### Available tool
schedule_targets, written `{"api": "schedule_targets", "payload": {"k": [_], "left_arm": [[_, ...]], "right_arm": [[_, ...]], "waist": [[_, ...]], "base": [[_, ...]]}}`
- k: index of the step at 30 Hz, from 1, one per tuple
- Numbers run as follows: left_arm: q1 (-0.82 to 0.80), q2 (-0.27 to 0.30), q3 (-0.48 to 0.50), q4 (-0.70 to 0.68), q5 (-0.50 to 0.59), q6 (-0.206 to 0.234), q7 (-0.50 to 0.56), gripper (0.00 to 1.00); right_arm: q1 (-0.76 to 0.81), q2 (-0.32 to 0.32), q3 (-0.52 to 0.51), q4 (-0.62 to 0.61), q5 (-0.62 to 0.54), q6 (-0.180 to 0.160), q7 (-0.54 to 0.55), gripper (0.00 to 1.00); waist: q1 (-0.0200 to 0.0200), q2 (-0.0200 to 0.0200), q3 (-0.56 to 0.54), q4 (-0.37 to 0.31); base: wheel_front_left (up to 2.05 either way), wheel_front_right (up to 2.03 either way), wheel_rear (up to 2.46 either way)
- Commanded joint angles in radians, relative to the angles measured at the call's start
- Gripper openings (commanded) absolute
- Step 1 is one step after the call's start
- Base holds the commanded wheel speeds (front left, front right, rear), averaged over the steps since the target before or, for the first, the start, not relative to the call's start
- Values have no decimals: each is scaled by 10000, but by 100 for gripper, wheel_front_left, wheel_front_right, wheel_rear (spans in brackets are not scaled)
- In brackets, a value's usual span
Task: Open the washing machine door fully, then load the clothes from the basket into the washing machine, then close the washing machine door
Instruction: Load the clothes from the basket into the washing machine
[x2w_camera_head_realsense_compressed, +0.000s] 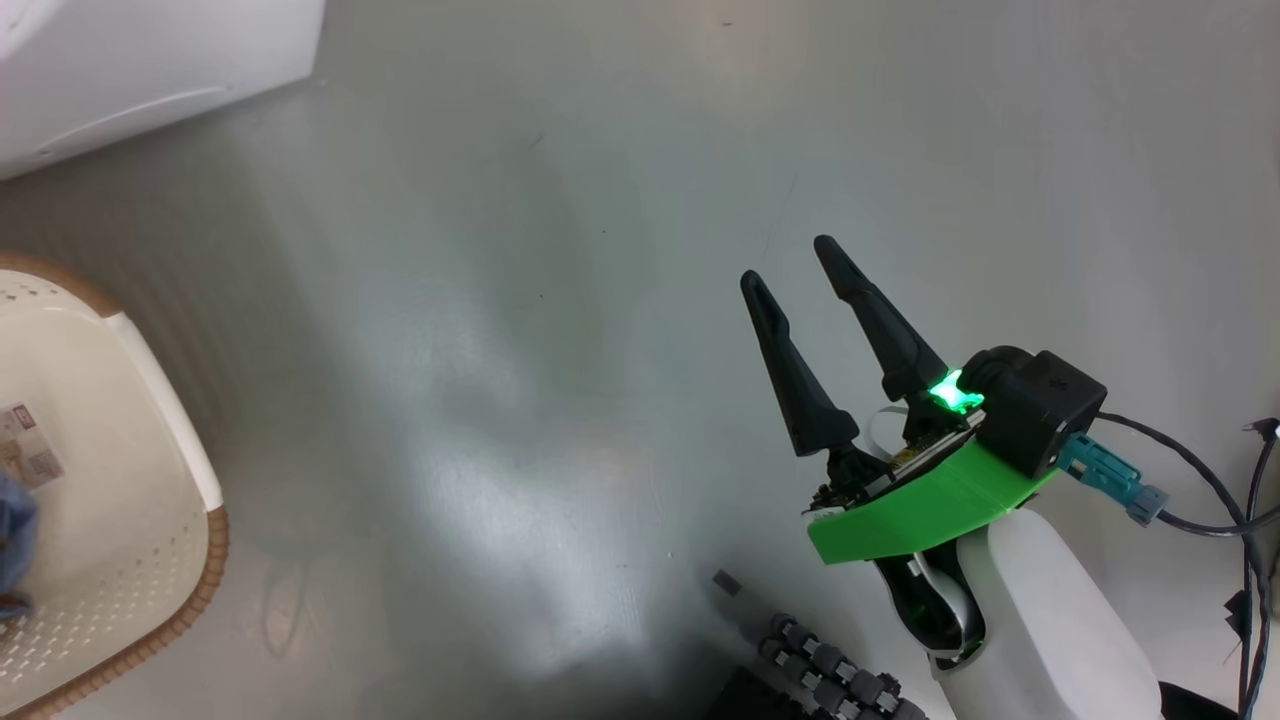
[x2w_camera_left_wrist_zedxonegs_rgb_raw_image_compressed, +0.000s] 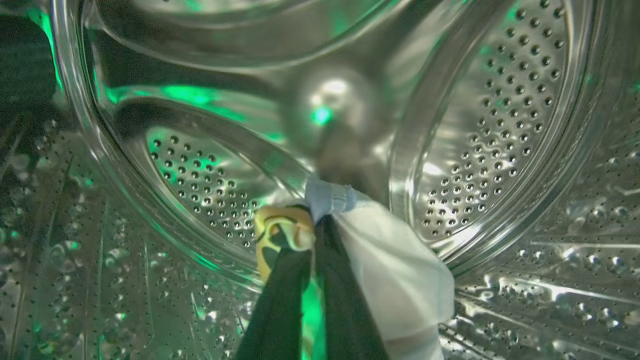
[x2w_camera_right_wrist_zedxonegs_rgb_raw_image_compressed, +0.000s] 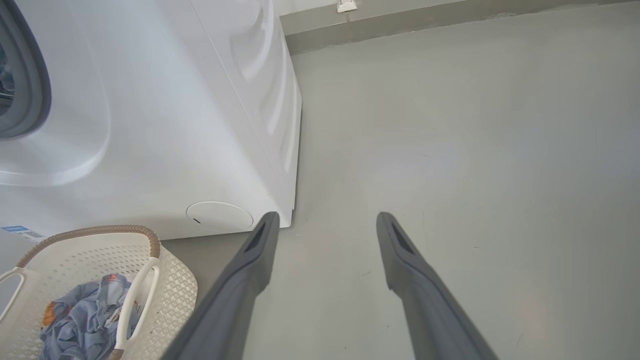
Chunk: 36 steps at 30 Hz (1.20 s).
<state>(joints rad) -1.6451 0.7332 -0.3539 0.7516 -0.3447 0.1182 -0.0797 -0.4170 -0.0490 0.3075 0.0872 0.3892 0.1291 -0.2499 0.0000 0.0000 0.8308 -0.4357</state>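
In the left wrist view my left gripper (x2w_camera_left_wrist_zedxonegs_rgb_raw_image_compressed: 314, 222) is inside the perforated steel drum (x2w_camera_left_wrist_zedxonegs_rgb_raw_image_compressed: 500, 125) of the washing machine. It is shut on a piece of the clothes (x2w_camera_left_wrist_zedxonegs_rgb_raw_image_compressed: 395, 270), white cloth with a pale blue hem and a yellowish patch, which hangs from the fingertips. My right gripper (x2w_camera_head_realsense_compressed: 788, 262) (x2w_camera_right_wrist_zedxonegs_rgb_raw_image_compressed: 326, 217) is open over bare floor, holding nothing. The cream basket (x2w_camera_right_wrist_zedxonegs_rgb_raw_image_compressed: 170, 285) (x2w_camera_head_realsense_compressed: 150, 420) stands on the floor in front of the white washing machine (x2w_camera_right_wrist_zedxonegs_rgb_raw_image_compressed: 175, 100), with blue clothes (x2w_camera_right_wrist_zedxonegs_rgb_raw_image_compressed: 80, 320) (x2w_camera_head_realsense_compressed: 15, 540) in it. The washing machine door is out of view.
The machine's grey gasket (x2w_camera_right_wrist_zedxonegs_rgb_raw_image_compressed: 30, 75) shows at the far left of the right wrist view, with a round flap (x2w_camera_right_wrist_zedxonegs_rgb_raw_image_compressed: 220, 216) low on the front. Grey floor (x2w_camera_right_wrist_zedxonegs_rgb_raw_image_compressed: 475, 140) runs to a wall base behind. Cables (x2w_camera_head_realsense_compressed: 1210, 500) trail by my right arm.
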Motion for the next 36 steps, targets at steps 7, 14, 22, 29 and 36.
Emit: {"api": "schedule_targets", "payload": {"k": [7, 14, 22, 29, 36], "left_arm": [[67, -59, 147, 1198, -683, -528, 1246, 0], [231, -347, 167, 1695, -1061, -671, 1687, 87], [1065, -699, 235, 1847, -1473, -738, 1491, 100], [2378, -1003, 368, 1453, -1803, -642, 574, 100], [4838, -1264, 744, 226, -2388, -351, -569, 100]], "right_arm": [[113, -12, 157, -167, 16, 16, -118, 100], [54, -12, 130, -63, -120, 16, -118, 100], [93, -12, 8, 12, -224, 16, -118, 100], [259, -12, -158, 101, -415, 16, -118, 100], [732, -12, -474, 279, -707, 16, -118, 100]], "waist": [[0, 0, 12, 169], [0, 0, -95, 341], [0, 0, -538, 616], [0, 0, -1255, 919], [0, 0, -2349, 1329]], "base": [[0, 0, 0], [0, 0, 0], [0, 0, 0], [0, 0, 0], [0, 0, 0]]}}
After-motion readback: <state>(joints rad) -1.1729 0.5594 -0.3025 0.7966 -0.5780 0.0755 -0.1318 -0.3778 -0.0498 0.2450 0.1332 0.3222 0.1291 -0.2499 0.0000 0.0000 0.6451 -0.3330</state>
